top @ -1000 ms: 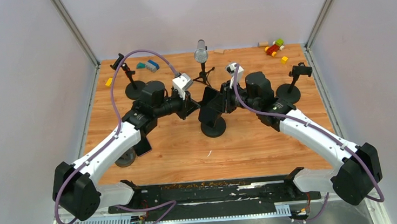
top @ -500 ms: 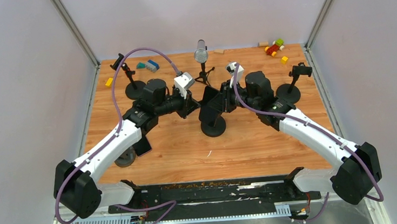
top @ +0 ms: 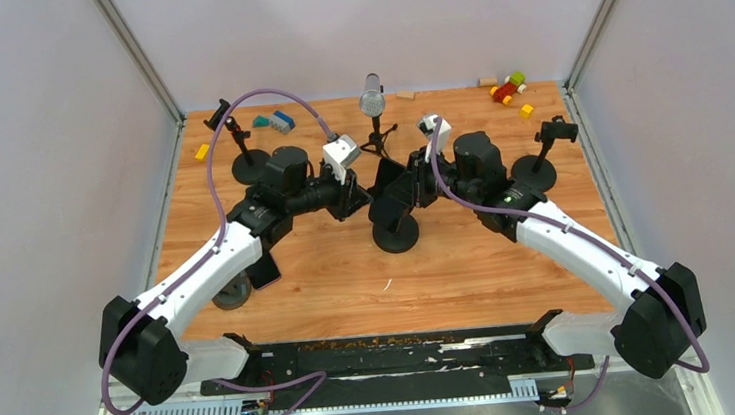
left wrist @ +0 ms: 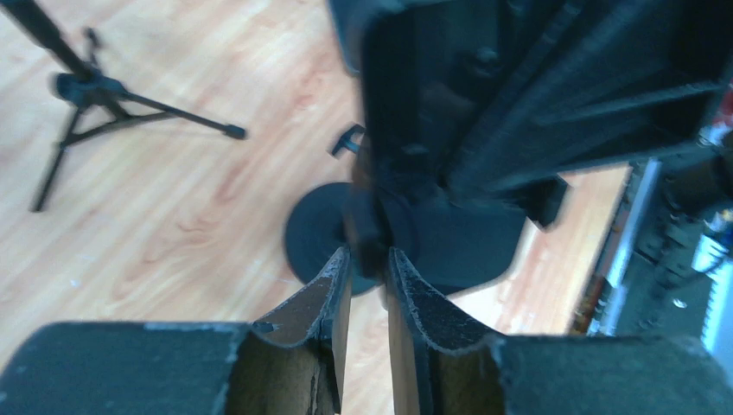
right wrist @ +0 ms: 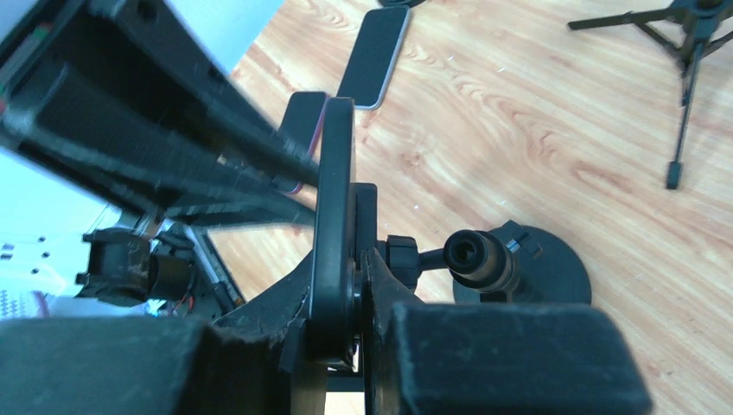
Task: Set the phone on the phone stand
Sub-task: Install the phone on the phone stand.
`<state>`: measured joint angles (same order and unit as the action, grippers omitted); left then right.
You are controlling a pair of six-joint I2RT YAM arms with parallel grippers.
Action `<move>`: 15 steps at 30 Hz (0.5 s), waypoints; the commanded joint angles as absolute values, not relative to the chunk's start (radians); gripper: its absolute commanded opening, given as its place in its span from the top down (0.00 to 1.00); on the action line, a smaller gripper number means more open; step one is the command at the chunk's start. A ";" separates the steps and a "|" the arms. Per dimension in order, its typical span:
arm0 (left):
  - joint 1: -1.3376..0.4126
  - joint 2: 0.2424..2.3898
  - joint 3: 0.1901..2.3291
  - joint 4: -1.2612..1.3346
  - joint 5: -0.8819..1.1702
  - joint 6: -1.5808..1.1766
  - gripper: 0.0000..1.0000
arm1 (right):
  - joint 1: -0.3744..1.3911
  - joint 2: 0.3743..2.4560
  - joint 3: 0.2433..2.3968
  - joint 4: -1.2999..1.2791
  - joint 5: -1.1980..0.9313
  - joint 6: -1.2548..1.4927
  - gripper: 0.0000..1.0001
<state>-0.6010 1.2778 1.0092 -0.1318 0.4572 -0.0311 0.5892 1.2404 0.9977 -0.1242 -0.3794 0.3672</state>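
Honey-coloured wood-grain tabletop (top: 448, 261), lightly scuffed near the middle, boxed in by pale grey walls (top: 37, 146) with aluminium posts at the two rear corners. Any brand marks or lettering: too small and blurred to read in any view.

At the centre, the black phone stand (top: 394, 237) on its round base, with stem and ball joint plain in the right wrist view. Just above the base, the phone (right wrist: 333, 190): dark, seen edge-on, pinched across its thickness by the right gripper (right wrist: 333, 341), with the fingers pressed tight on both faces. Lower end close against the stand's cradle; seated in it or not, impossible to tell.

Opposite, the left gripper (left wrist: 369, 264), fingers parted by only a slim gap, tips at a dark part of the stand. Clasping that part or merely beside it: cannot tell.

Elsewhere on the wood:
- a silver microphone (top: 371, 100) on a small tripod, behind the stand
- a spare stand (top: 241, 148) rear left and its twin (top: 543, 157) near the right edge
- a second phone (right wrist: 376, 56) lying flat, well apart from the stand
- blue and teal toy bricks (top: 276, 121) at the rear left, with a yellow brick (top: 201, 152) close by
- a red, green and yellow toy (top: 509, 88) at the rear right
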 commanded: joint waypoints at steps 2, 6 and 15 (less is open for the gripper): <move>-0.634 1.252 1.016 -0.204 0.559 -0.041 0.69 | 0.565 1.272 1.013 -0.123 -0.213 0.308 1.00; -0.634 1.237 1.003 -0.198 0.549 -0.038 0.67 | 0.564 1.273 1.017 -0.127 -0.206 0.311 1.00; -0.634 1.216 0.989 -0.199 0.539 -0.008 0.60 | 0.563 1.279 1.016 -0.124 -0.244 0.339 1.00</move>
<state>-0.6125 1.2633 1.0065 -0.1684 0.4740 -0.0238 0.5877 1.2488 1.0016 -0.1150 -0.3599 0.3553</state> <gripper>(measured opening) 0.370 0.156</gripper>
